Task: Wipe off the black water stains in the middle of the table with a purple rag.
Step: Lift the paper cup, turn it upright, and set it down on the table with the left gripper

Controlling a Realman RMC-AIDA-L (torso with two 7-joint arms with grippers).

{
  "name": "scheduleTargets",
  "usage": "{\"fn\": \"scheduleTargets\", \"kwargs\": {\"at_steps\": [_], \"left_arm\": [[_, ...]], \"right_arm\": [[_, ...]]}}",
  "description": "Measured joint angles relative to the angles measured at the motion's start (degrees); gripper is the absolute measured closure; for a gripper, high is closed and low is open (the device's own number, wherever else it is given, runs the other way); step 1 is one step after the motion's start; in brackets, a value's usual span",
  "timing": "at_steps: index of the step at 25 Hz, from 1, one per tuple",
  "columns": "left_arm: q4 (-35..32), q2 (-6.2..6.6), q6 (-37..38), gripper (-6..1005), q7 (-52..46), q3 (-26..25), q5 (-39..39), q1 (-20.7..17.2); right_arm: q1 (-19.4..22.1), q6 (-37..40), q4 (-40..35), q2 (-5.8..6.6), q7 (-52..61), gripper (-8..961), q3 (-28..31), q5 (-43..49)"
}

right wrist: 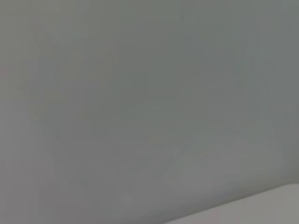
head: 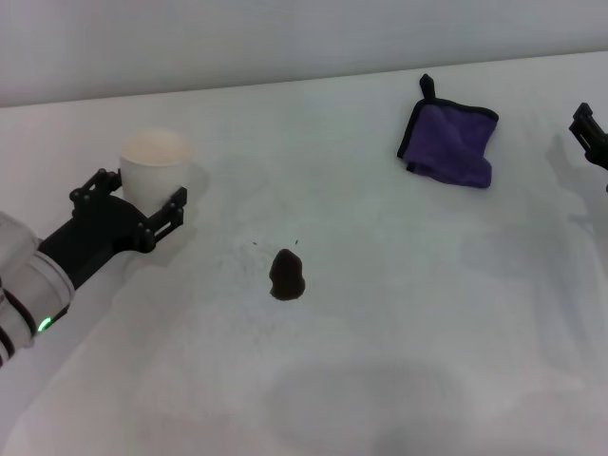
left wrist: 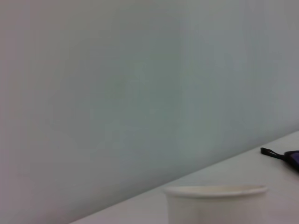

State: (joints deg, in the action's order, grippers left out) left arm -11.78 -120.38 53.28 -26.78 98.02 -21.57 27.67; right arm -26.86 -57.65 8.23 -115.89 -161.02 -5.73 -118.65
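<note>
The black water stains [head: 287,275] are a small dark blot with fine specks, in the middle of the white table [head: 399,313]. The purple rag [head: 450,142] lies crumpled at the back right, its black loop pointing away; its edge shows in the left wrist view [left wrist: 292,157]. My left gripper [head: 141,195] is open at the left, its fingers on either side of a white paper cup [head: 155,166]. My right gripper [head: 591,133] shows only partly at the right edge, to the right of the rag and apart from it.
The white paper cup also shows in the left wrist view [left wrist: 215,205], upright and close in front of that camera. A pale wall [head: 285,38] stands behind the table's far edge. The right wrist view shows only wall and a strip of table [right wrist: 280,205].
</note>
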Motion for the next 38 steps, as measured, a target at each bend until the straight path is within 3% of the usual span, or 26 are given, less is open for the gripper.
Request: {"fn": "scheduleTargets", "kwargs": {"at_steps": [15,38], "left_arm": [[0.3,-0.05,-1.9,214,0.1,3.7,1.6,-0.6],[-0.2,-0.10,-2.5,201,-0.2,4.0,2.8,-2.6]], "right_arm": [[0.6,0.0,0.5,-0.04,0.0,86,0.1,0.0],[0.7,0.0,0.0,0.15,0.0,86,0.4,0.0]]}}
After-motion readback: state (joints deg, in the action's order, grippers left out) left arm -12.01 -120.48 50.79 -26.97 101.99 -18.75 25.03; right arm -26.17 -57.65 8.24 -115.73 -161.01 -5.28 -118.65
